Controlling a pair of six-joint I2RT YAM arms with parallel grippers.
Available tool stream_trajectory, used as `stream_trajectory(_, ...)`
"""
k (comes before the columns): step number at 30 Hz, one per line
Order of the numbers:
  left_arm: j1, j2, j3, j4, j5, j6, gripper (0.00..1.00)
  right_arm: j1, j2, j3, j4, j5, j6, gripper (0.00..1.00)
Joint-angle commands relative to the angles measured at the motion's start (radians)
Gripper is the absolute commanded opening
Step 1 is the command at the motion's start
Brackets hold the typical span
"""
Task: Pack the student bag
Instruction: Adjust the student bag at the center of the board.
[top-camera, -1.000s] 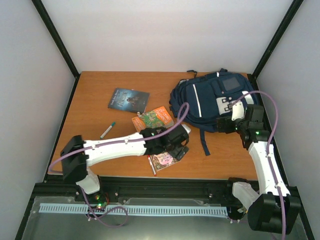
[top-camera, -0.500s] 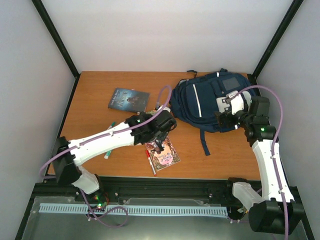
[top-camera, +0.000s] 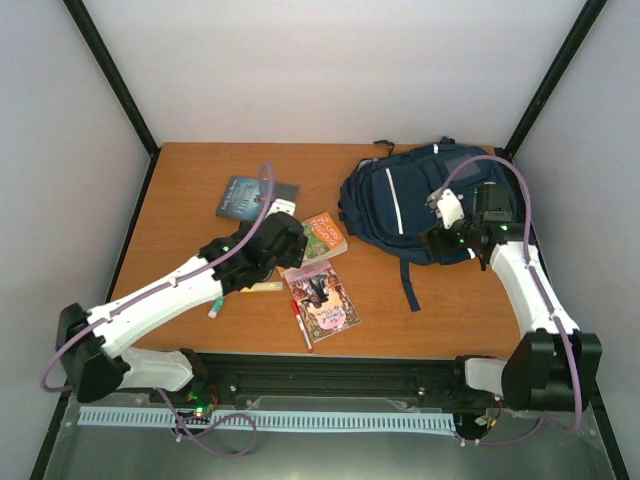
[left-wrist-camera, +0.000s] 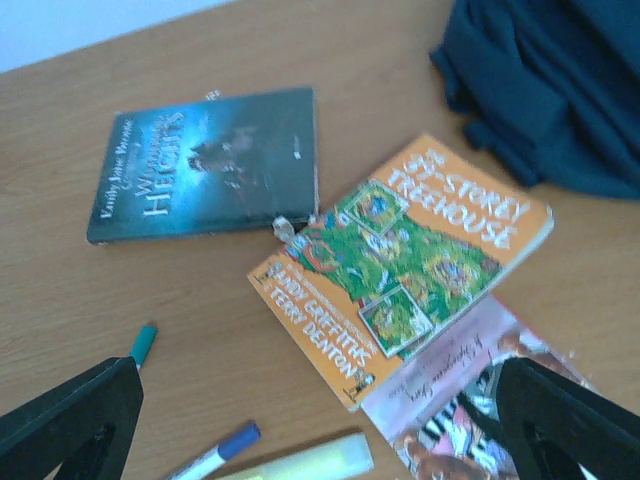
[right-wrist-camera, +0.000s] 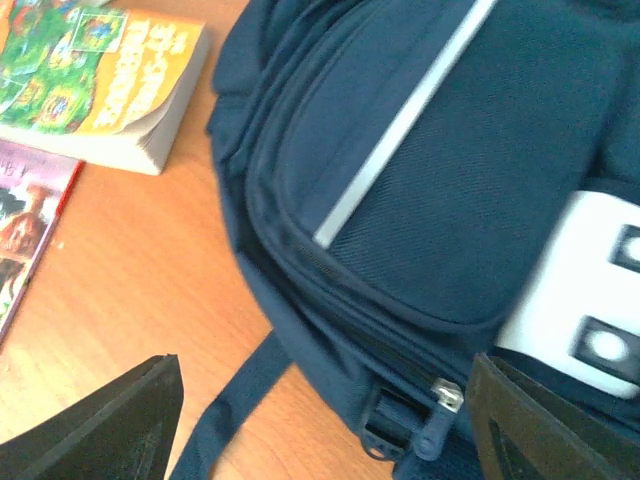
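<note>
A wooden tabletop (top-camera: 180, 200) is being viewed from above. On the left, the left hand (top-camera: 285, 245) is hovering with its fingers wide apart, gripping nothing. Below it are lying a dark book (left-wrist-camera: 210, 165), an orange book (left-wrist-camera: 410, 260), a pink book (top-camera: 325, 300) and some pens. On the far right, the bag (top-camera: 400, 200) is lying flat, front pockets facing up. The right hand (top-camera: 438, 235) is hanging over its near edge, fingers apart and clamping nothing, with a zip pull (right-wrist-camera: 440, 400) showing between them. The bag is looking soft, floppy and probably light. It is likely to sag and slide, so the zip pull or the top handle (top-camera: 382, 146) is probably offering the firmest hold.
</note>
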Motion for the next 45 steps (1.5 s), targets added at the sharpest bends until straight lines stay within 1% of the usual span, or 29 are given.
stream_trajectory(1, 0.041, -0.089, -0.08, 0.187, -0.077, -0.066, 1.0, 0.064, 0.065, 0.045, -0.057, -0.018, -0.036, 0.75)
stream_trajectory(4, 0.108, -0.035, -0.039, 0.07, -0.177, -0.16, 1.0, 0.125, 0.109, 0.078, -0.046, 0.059, -0.019, 0.68)
stream_trajectory(6, 0.16, -0.034, -0.047, 0.067, -0.19, -0.184, 1.0, 0.176, 0.144, 0.09, -0.035, 0.125, -0.013, 0.62)
stream_trajectory(7, 0.188, -0.057, -0.077, 0.125, -0.136, -0.136, 1.0, 0.199, 0.164, 0.098, -0.03, 0.151, -0.006, 0.59)
stream_trajectory(8, 0.237, -0.083, -0.113, 0.193, -0.042, -0.055, 1.0, 0.228, 0.184, 0.105, -0.029, 0.175, -0.001, 0.57)
stream_trajectory(9, 0.285, -0.103, -0.143, 0.252, 0.057, -0.025, 1.0, 0.249, 0.208, 0.115, -0.029, 0.195, 0.003, 0.54)
stream_trajectory(10, 0.331, -0.115, -0.151, 0.27, 0.169, -0.016, 1.0, 0.269, 0.231, 0.126, -0.033, 0.218, 0.007, 0.51)
stream_trajectory(12, 0.387, -0.119, -0.122, 0.271, 0.314, -0.021, 1.0, 0.311, 0.277, 0.151, -0.043, 0.251, 0.015, 0.46)
stream_trajectory(14, 0.402, -0.123, -0.118, 0.271, 0.4, 0.009, 0.95, 0.347, 0.32, 0.176, -0.05, 0.28, 0.022, 0.45)
stream_trajectory(17, 0.403, -0.13, -0.125, 0.299, 0.481, 0.02, 0.89, 0.396, 0.386, 0.216, -0.055, 0.313, 0.035, 0.48)
stream_trajectory(20, 0.403, -0.136, -0.128, 0.288, 0.488, 0.027, 0.88, 0.44, 0.459, 0.267, -0.069, 0.347, 0.049, 0.5)
stream_trajectory(25, 0.403, -0.16, -0.14, 0.299, 0.463, 0.039, 0.9, 0.472, 0.567, 0.356, -0.102, 0.381, 0.082, 0.48)
stream_trajectory(33, 0.403, -0.157, -0.138, 0.286, 0.472, 0.037, 0.9, 0.488, 0.639, 0.406, -0.111, 0.441, 0.084, 0.48)
stream_trajectory(37, 0.403, -0.154, -0.138, 0.286, 0.477, 0.038, 0.9, 0.488, 0.668, 0.424, -0.111, 0.446, 0.085, 0.47)
stream_trajectory(43, 0.403, -0.141, -0.137, 0.286, 0.483, 0.038, 0.9, 0.488, 0.701, 0.422, -0.104, 0.447, 0.083, 0.39)
stream_trajectory(45, 0.403, -0.134, -0.133, 0.254, 0.491, 0.041, 0.9, 0.488, 0.697, 0.409, -0.098, 0.443, 0.081, 0.33)
